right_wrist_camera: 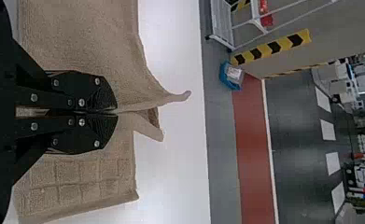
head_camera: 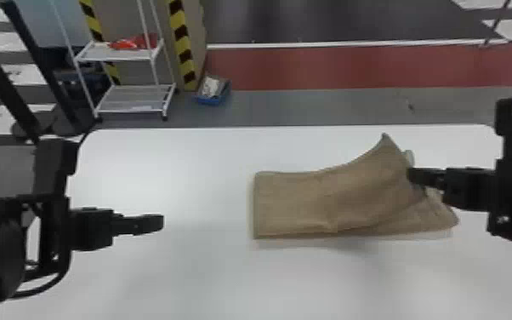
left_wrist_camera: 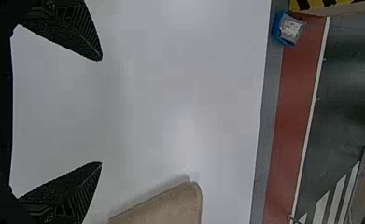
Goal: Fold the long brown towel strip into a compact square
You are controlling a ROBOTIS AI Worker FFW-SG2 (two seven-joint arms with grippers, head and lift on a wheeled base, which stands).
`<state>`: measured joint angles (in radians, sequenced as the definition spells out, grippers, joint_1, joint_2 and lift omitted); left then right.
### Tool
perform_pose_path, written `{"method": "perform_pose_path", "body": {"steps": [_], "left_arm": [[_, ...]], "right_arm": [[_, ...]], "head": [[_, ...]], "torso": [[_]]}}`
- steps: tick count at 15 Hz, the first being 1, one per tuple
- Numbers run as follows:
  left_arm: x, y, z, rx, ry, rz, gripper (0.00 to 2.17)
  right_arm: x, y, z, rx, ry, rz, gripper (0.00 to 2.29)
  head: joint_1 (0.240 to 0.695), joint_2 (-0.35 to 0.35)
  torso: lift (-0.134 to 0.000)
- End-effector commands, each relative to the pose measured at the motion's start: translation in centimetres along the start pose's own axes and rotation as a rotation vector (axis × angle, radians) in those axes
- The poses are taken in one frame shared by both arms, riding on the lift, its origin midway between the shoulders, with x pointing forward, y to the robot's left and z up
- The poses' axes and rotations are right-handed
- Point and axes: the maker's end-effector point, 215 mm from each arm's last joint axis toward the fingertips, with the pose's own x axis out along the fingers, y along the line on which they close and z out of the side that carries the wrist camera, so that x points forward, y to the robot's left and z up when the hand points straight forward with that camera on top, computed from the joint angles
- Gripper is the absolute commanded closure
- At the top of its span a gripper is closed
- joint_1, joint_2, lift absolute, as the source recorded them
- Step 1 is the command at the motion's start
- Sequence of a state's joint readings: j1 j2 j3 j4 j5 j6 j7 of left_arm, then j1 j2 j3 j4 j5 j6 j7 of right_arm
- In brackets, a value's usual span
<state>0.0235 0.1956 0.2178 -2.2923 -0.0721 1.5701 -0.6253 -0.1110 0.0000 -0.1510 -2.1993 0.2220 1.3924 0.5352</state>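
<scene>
The brown towel (head_camera: 302,204) lies on the right half of the white table, its left part flat and its right part lifted into a raised fold with a peaked far corner. My right gripper (head_camera: 414,175) is at that raised part. In the right wrist view my right gripper (right_wrist_camera: 115,112) is shut on the towel (right_wrist_camera: 87,37), with a lower layer spread beneath. My left gripper (head_camera: 161,223) is over the table's left side, apart from the towel. In the left wrist view my left gripper (left_wrist_camera: 101,112) stands open with nothing between its fingers, a towel corner (left_wrist_camera: 171,205) farther off.
The white table (head_camera: 174,170) extends under both arms, its far edge beyond the towel. Past it on the floor are a white shelf rack (head_camera: 132,98) and a blue bin (head_camera: 212,98).
</scene>
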Motion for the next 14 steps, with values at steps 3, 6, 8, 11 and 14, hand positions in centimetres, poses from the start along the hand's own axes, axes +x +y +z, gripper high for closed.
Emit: {"method": "perform_pose_path", "body": {"steps": [3, 6, 8, 11, 14], "left_arm": [[0.3, -0.5, -0.2, -0.001, 0.005, -0.004, 0.08], [0.3, -0.1, -0.4, -0.003, 0.009, 0.006, 0.08], [0.6, -0.1, -0.4, -0.006, 0.013, 0.006, 0.08], [0.9, -0.5, 0.1, 0.003, 0.012, 0.004, 0.08], [1.7, -0.8, -0.7, 0.001, 0.038, -0.002, 0.08]], "right_arm": [[2.0, -1.3, -3.5, 0.014, 0.058, -0.011, 1.1], [2.8, -0.2, -4.0, -0.002, 0.077, 0.005, 1.1], [1.2, 0.1, -1.4, 0.017, 0.033, 0.02, 1.1], [-1.5, -4.0, 0.6, 0.132, -0.021, -0.013, 1.1], [1.0, -6.0, -3.1, 0.166, 0.038, -0.025, 1.1]], "head": [[0.695, 0.032], [0.695, 0.029], [0.695, 0.043], [0.695, 0.04], [0.695, -0.014]], "torso": [[-0.128], [-0.128], [-0.128], [-0.128], [-0.128]]}}
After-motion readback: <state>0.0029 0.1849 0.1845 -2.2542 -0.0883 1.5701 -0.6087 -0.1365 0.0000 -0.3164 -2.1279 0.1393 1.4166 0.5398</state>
